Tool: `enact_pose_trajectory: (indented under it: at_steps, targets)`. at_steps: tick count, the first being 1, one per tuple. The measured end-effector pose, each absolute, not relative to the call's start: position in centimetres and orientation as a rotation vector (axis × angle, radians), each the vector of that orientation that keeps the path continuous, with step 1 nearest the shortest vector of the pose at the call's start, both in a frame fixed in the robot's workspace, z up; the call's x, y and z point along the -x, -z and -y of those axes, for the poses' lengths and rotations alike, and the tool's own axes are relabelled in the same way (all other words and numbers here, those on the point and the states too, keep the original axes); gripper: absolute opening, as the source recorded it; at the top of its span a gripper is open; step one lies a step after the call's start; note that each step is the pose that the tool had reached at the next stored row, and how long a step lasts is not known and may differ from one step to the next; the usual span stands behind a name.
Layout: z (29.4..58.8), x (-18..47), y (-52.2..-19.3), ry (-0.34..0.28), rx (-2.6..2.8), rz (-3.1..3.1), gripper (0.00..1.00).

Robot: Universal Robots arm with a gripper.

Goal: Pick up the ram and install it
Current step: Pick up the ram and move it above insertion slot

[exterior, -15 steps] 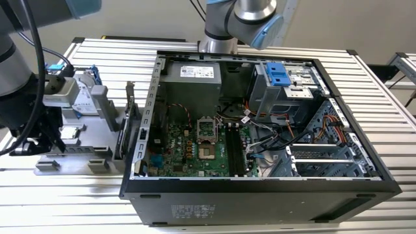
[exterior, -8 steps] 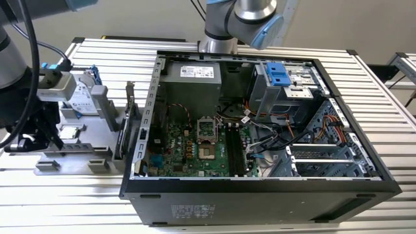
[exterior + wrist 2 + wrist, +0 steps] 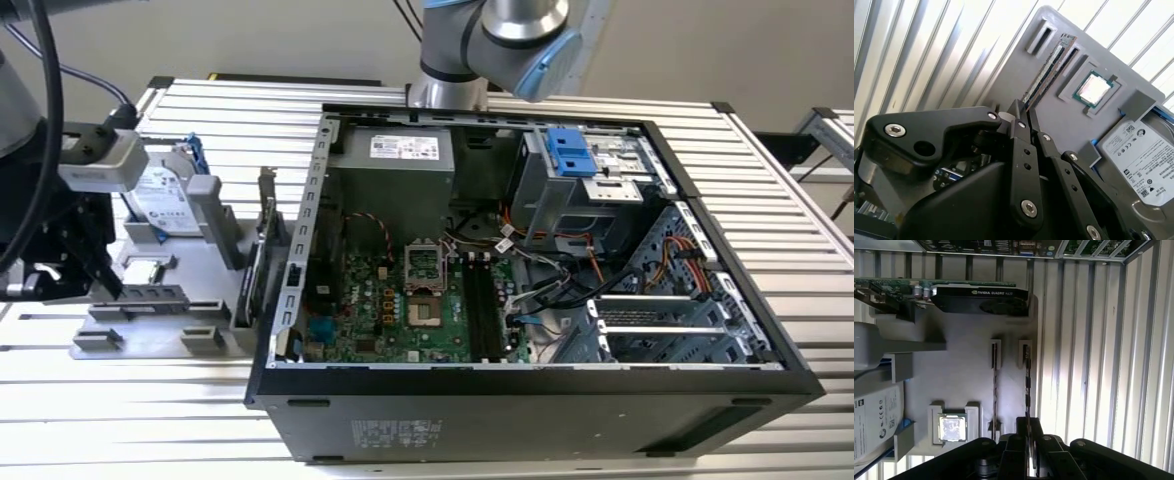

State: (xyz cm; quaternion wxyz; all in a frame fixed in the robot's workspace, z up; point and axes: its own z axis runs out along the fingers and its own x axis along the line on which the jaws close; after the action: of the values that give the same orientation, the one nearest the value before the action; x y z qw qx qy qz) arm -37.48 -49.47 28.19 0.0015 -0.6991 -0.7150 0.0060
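Looks like a robotics lab or assembly workshop. Shown by a ribbed aluminium table [image 3: 774, 170] carrying an open computer case [image 3: 534, 420] with board and cables laid bare, a robot arm [image 3: 487, 40] rising at twelve o'clock in the exterior view, and, at nine o'clock, a grey holder [image 3: 160, 330] racking a hard drive [image 3: 167, 210], a graphics card [image 3: 979, 299] and a loose processor [image 3: 1095, 89].

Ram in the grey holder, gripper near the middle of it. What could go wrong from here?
1. The gripper sits near the middle of the ram, but a lift may still tilt the stick and bind it in the grey holder.
2. The ram stands on its thin edge; slight misalignment could push it sideways.
3. The processor chip lies close beside it; a slipped stick might hit it.
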Motion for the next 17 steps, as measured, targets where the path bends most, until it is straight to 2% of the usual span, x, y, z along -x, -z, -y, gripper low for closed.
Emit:
enact_pose_trajectory:
  at_steps: [17]
  targets:
    - [49.5, 37.5, -30.4, -0.019, 2.194, 2.244, 0.00]
